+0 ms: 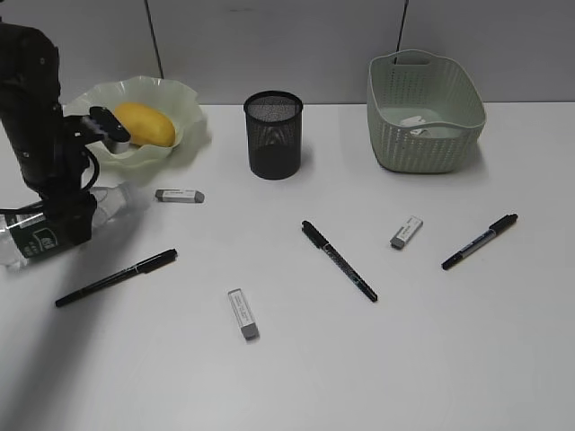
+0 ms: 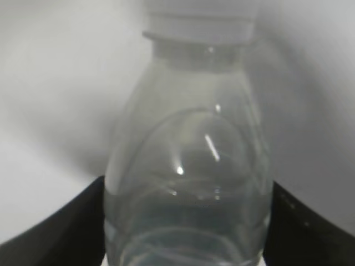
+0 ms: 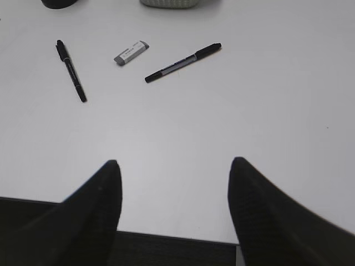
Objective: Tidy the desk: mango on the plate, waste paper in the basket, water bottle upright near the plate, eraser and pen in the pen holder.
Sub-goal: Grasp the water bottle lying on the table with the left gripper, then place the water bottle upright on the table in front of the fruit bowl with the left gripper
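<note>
The water bottle (image 1: pixel 110 201) lies on its side at the desk's (image 1: pixel 296 377) far left, cap toward the plate. My left gripper (image 1: pixel 65 224) is down over it. In the left wrist view the jaws (image 2: pixel 187 185) press both sides of the clear bottle (image 2: pixel 188 144). The mango (image 1: pixel 145 123) sits on the ruffled green plate (image 1: pixel 184 101). The waste paper (image 1: pixel 420 124) lies in the basket (image 1: pixel 422 148). The pen holder (image 1: pixel 273 135) stands at centre back. My right gripper (image 3: pixel 175 163) is open and empty above the desk's front edge, outside the exterior view.
Three erasers lie loose on the desk: one (image 1: pixel 180 195) near the bottle, one (image 1: pixel 243 313) at front centre, one (image 1: pixel 406 232) at right. Three black pens also lie there: left (image 1: pixel 117 277), centre (image 1: pixel 339 259), right (image 1: pixel 480 241).
</note>
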Tool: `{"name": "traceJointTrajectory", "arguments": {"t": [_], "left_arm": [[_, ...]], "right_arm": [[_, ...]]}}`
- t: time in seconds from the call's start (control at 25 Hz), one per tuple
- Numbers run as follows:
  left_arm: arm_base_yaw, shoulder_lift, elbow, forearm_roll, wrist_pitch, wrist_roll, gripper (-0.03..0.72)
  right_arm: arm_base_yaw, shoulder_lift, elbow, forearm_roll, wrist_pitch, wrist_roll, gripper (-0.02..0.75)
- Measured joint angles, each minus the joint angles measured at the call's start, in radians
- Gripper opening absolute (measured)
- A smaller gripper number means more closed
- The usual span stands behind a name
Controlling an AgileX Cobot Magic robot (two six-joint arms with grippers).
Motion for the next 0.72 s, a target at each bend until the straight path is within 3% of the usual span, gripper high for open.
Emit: {"name": "traceJointTrajectory", "arguments": {"t": [0.12,0.4,0.72], "left_arm": [[0.0,0.001,-0.002,0.002,0.015,0.0,0.508],[0.0,0.0,-0.002,-0.004,0.025,-0.079,0.496],[0.0,-0.147,-0.002,-0.091,0.043,-0.222,0.495]], "right_arm": [[0.0,0.0,0.0,0.0,0.0,0.0,0.479],[0.0,0.0,0.0,0.0,0.0,0.0,0.477],[0.0,-0.001,0.0,0.0,0.0,0.0,0.477]]}}
